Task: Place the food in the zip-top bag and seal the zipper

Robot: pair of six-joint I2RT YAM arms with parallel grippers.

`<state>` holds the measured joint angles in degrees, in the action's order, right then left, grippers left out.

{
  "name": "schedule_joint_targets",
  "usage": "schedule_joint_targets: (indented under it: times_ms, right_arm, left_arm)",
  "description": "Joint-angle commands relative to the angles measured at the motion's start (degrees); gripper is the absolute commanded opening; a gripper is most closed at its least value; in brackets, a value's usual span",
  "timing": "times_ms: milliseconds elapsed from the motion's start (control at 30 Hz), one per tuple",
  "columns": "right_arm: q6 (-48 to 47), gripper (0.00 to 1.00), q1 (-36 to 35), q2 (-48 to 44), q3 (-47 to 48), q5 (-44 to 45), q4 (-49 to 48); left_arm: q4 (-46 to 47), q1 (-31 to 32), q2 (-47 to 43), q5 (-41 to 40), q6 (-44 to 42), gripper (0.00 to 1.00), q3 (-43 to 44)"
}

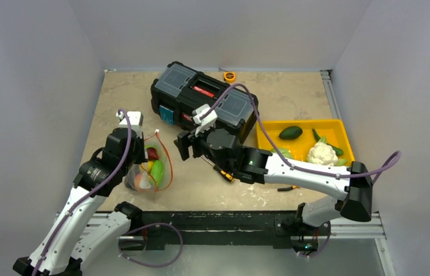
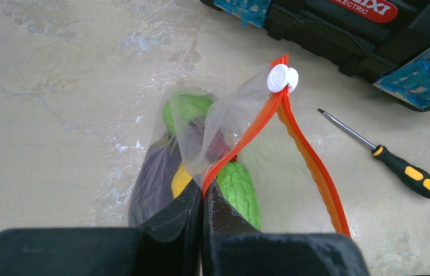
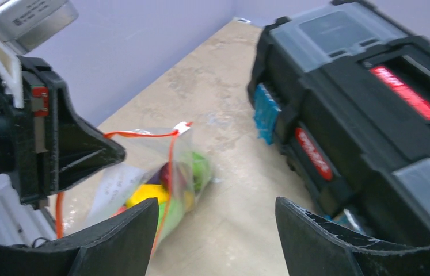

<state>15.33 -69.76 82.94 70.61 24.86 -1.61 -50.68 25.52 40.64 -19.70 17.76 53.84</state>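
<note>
Left hand [image 2: 202,194]: jaws closed tight on one lip of the zipper [image 2: 316,167], with the film pinched in too. The zip-top bag [image 2: 224,118] lies on the bench [image 2: 63,103] towards its left side, mouth gaping. The two orange strips meet at the white slider [image 2: 282,78] at the far end and spread apart towards the hand. Food [image 2: 241,192] inside: purple, yellow, green and dark red pieces.

Right hand [image 3: 215,227]: jaws wide, holding nothing, above bare bench between bag and toolbox [image 3: 362,115].

Open room lies left of the bag, as far as the wall. The toolbox edge stands close beyond the slider.

The left wrist view gives the spread of the strips and a screwdriver [image 2: 408,172] lying right of the bag, apart from it. Only the top view shows the yellow tray [image 1: 342,127] at the right, with cauliflower [image 1: 322,154] and green pieces [image 1: 290,133] in it
</note>
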Motion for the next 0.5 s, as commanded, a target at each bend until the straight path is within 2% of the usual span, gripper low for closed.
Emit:
schedule_joint_targets:
  times_ms: [0, 100, 167, 333, 467]
  right_arm:
    - [-5.4, 0.75, -0.1, -6.2, -4.2, 11.2, -3.3]
    - [-6.4, 0.82, 1.6, -10.1, -8.4, 17.1, -4.8]
    - [-4.8, 0.83, 4.8, -12.7, -10.8, 18.1, -3.8]
    - [4.7, 0.85, 19.2, -21.2, -17.7, 14.2, 0.4]
    - [8.9, 0.91, 27.7, -29.3, -23.3, 16.4, 1.0]
  left_arm:
    - [1.2, -0.2, 0.1, -0.4, -0.8, 0.0, 0.1]
    - [1.3, -0.1, 0.2, -0.2, -0.9, 0.0, 0.1]
    - [1.3, -0.1, 0.3, -0.2, -0.9, 0.0, 0.1]
    - [1.4, -0.1, 0.3, 0.1, -1.0, 0.0, 0.1]
    - [1.4, -0.1, 0.6, 0.1, -1.0, 0.0, 0.2]
